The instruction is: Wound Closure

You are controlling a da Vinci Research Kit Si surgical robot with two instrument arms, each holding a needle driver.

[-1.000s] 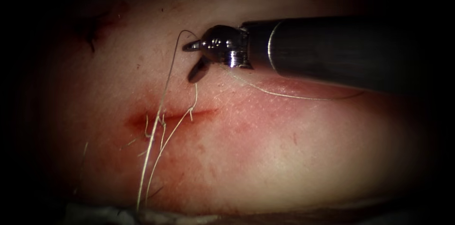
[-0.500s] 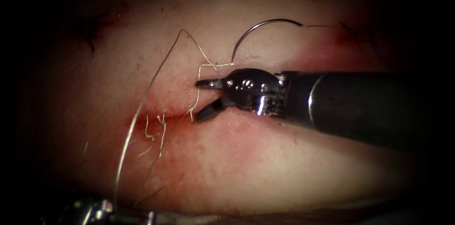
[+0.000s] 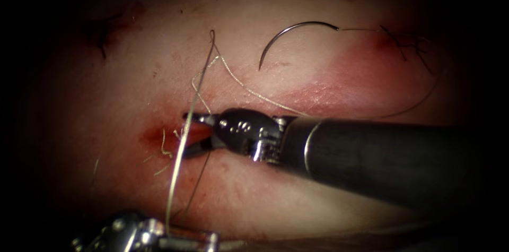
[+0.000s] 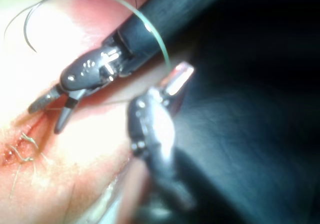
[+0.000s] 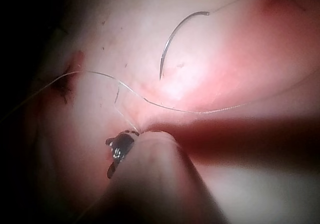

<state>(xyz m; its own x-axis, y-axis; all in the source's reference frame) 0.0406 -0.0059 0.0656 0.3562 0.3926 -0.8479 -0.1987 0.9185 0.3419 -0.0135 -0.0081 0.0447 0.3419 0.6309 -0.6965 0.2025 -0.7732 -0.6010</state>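
Endoscope view, right gripper [image 3: 192, 134] open astride thread [image 3: 180, 151] over cut [image 3: 159, 136], left gripper [image 3: 159, 233] clamps thread, needle [image 3: 289, 37] lies free

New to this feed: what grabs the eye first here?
The right claw, its two jaws spread, sits right over the cut with a strand of thread running between them. The curved needle lies free on the tissue above the tool, held by nothing and not in the tissue. At the bottom edge the left claw pinches the thread's lower end.
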